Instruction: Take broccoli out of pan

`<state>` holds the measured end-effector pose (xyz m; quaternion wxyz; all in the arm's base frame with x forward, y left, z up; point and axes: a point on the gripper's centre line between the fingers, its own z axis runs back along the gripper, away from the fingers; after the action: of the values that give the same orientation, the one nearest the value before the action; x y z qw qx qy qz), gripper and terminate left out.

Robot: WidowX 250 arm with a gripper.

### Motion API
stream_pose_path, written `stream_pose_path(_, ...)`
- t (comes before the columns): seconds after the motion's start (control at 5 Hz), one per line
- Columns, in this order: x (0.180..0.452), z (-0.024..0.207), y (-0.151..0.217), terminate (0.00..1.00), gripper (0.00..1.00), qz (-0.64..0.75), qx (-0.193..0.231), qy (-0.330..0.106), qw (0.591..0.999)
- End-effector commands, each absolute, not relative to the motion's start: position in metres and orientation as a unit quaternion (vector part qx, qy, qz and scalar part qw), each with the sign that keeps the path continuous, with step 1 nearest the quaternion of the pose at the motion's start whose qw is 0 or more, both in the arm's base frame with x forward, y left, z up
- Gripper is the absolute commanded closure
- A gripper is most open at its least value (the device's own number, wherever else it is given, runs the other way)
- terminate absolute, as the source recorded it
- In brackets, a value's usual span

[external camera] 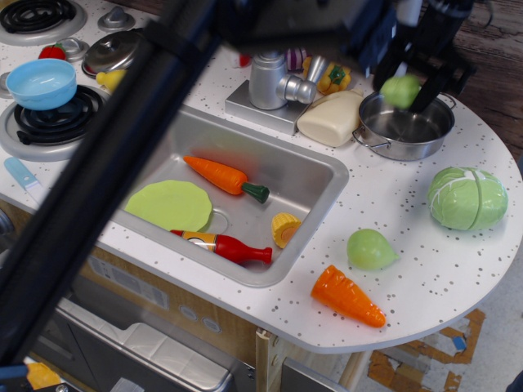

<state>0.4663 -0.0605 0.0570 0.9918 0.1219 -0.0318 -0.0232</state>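
Note:
The broccoli is a small light-green lumpy toy. My gripper is shut on it and holds it above the pan. The pan is a small shiny steel pot with wire loop handles, standing on the counter at the back right, and its inside looks empty. The black fingers come down from the top of the view on either side of the broccoli.
A sink holds a carrot, a green plate, a ketchup bottle and a corn piece. On the counter lie a cabbage, a smooth green bulb, a carrot and a cream bottle. A dark arm link crosses the left.

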Motion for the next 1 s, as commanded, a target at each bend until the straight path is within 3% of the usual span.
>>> stream_pose_path(0.0, 0.418, 0.102, -0.065, 0.00, 1.00, 0.031, 0.109, -0.103, 0.988)
stream_pose_path(0.2, 0.395, 0.094, -0.073, 0.00, 1.00, 0.047, 0.109, -0.107, 0.987)
stream_pose_path(0.6, 0.380, 0.064, -0.092, 0.00, 1.00, 0.040, 0.076, -0.129, 0.988)
stream_pose_path(0.8, 0.374, 0.062, -0.097, 0.00, 1.00, 0.030, 0.080, -0.129, 0.988)
